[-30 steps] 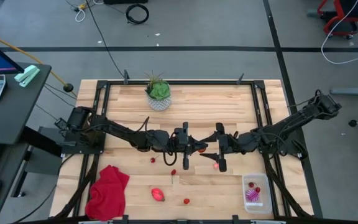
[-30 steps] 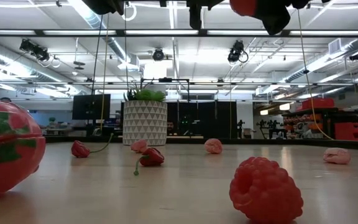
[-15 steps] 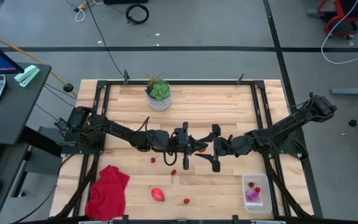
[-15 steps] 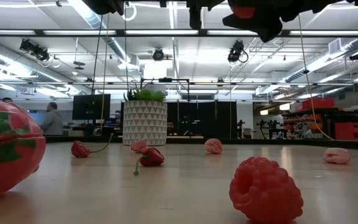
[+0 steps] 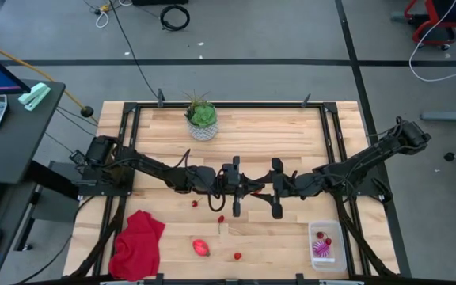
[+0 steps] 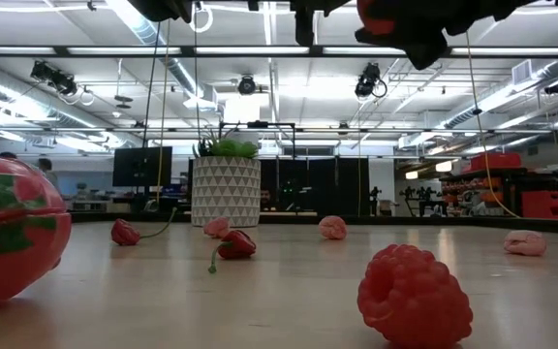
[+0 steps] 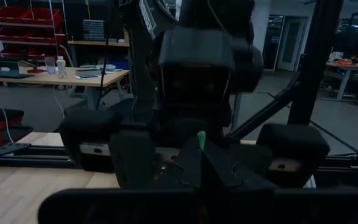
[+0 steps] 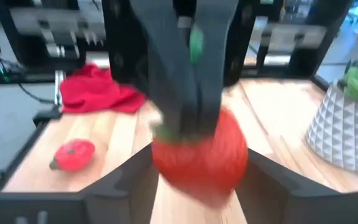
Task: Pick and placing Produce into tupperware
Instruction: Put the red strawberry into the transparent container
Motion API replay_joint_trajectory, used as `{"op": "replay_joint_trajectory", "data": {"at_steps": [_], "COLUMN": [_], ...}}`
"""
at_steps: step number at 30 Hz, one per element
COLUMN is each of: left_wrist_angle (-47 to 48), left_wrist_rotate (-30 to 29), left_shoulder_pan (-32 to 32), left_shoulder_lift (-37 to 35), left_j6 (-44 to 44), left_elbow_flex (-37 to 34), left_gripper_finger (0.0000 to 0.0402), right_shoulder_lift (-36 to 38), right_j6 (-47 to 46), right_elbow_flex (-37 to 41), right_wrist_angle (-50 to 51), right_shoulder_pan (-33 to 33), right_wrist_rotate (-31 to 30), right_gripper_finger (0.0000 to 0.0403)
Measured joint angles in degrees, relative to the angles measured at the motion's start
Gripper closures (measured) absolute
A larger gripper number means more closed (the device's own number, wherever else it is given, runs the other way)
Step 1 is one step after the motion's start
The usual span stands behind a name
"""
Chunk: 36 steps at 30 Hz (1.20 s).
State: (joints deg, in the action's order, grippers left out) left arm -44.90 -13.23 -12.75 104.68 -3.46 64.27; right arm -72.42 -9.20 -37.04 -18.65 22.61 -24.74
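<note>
Red produce piece (image 8: 199, 155) hanging from left gripper's (image 5: 236, 199) closed fingers, between right gripper's (image 5: 276, 203) half-open fingers.

Both your arms reach well above the table toward mid-desk, meeting nose to nose. Left gripper (image 5: 248, 188) points right, its fingers pinched fully together. Right gripper (image 5: 258, 190) points left, directly facing it, fingers (image 8: 135, 168) spread either side of the left's closed tips.

A red cloth (image 5: 138, 242) lies near the table's front-left corner, a potted plant (image 5: 202, 119) at the back.
</note>
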Motion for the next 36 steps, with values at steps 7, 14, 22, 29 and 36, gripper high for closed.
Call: {"op": "replay_joint_trajectory", "data": {"at_steps": [7,14,22,29,36], "left_wrist_angle": [-0.27,-0.29,0.32,0.3,1.26], "left_wrist_rotate": [0.0,0.0,0.0,0.0,0.0], "left_shoulder_pan": [-0.02,-0.02,-0.02,0.0,0.09], "left_shoulder_lift": [-0.02,-0.02,-0.02,-0.02,-0.04], "left_j6": [-0.3,-0.33,-0.37,-0.39,-1.11], "left_elbow_flex": [0.0,0.0,0.0,0.0,-0.04], "left_gripper_finger": [0.0395,0.0394,0.0394,0.0395,0.0397], "right_shoulder_lift": [0.11,0.11,0.15,0.15,0.15], "right_j6": [0.18,0.27,1.76,1.87,2.12], "right_elbow_flex": [0.0,0.0,0.0,0.0,0.0], "right_wrist_angle": [1.22,1.21,0.54,0.34,-0.9], "right_shoulder_pan": [0.0,0.0,0.0,0.0,0.0], "right_wrist_rotate": [-0.03,-0.03,2.71,2.72,2.39], "right_gripper_finger": [0.0253,0.0268,0.0227,0.0177,0.0165]}}
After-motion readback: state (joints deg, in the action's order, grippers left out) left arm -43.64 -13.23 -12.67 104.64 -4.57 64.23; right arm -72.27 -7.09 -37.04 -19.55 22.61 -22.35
